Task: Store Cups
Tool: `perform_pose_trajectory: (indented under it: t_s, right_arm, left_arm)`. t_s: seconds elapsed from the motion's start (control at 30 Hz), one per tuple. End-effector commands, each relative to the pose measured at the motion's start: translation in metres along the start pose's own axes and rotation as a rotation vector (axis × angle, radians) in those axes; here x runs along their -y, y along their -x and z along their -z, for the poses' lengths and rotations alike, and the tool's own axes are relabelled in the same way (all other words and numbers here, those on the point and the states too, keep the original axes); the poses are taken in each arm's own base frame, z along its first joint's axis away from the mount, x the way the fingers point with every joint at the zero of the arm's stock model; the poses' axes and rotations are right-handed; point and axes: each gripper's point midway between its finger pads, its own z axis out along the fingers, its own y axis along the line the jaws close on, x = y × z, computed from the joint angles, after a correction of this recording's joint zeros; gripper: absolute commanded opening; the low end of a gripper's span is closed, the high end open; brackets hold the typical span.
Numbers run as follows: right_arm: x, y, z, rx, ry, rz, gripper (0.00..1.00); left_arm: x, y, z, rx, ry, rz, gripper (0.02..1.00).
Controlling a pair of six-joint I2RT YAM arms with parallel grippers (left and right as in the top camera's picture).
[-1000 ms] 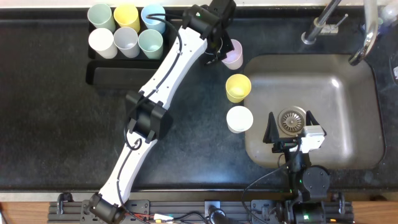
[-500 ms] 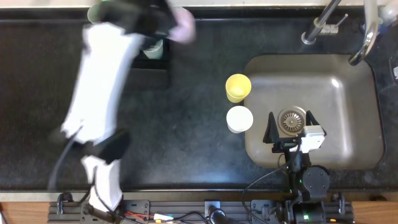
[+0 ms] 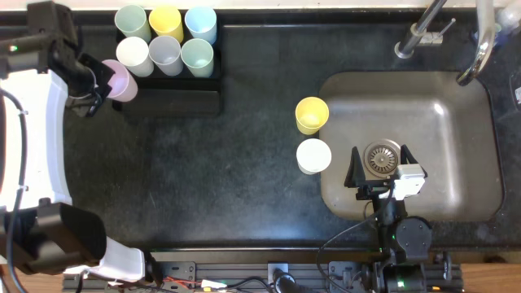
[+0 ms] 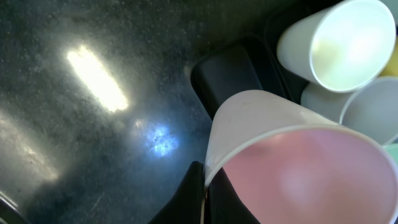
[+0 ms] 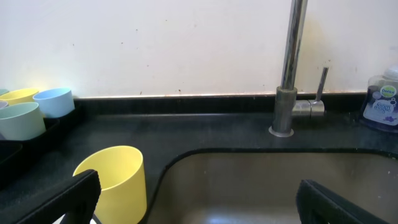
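Observation:
My left gripper is shut on the rim of a pale pink cup, held tipped at the left end of the black tray. In the left wrist view the pink cup is large, with one dark finger against its wall and the tray's corner beyond. The tray holds several cups in white, green, yellow and blue. A yellow cup and a white cup stand on the counter beside the sink. My right gripper rests open over the sink, with nothing between its fingers.
The steel sink takes up the right side, with a faucet behind it. The right wrist view shows the yellow cup, the faucet and a soap bottle. Dark counter lies between tray and sink.
My left arm swung from near the sink's back left corner across to the far left, carrying the pink cup to the tray's left end. The right arm stayed still.

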Motion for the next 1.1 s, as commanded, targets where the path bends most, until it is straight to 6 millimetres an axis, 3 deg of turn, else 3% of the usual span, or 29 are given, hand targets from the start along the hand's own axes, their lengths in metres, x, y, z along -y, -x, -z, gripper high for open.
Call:
perform_pose_trajectory:
  t_s: [0.03, 0.47, 1.1]
  right_arm:
    - [0.001, -0.003, 0.000, -0.001, -0.003, 0.006, 0.998]
    - [0.001, -0.003, 0.000, -0.001, -0.003, 0.006, 0.996]
    - [0.001, -0.003, 0.000, -0.001, -0.004, 0.006, 0.998]
  left_arm:
    - [-0.008, 0.011, -0.003, -0.017, -0.015, 0.074, 0.036]
    - [0.010, 0.008, -0.059, -0.078, 0.030, 0.077, 0.036]
    - [0.009, 0.007, -0.107, -0.126, 0.098, 0.101, 0.036]
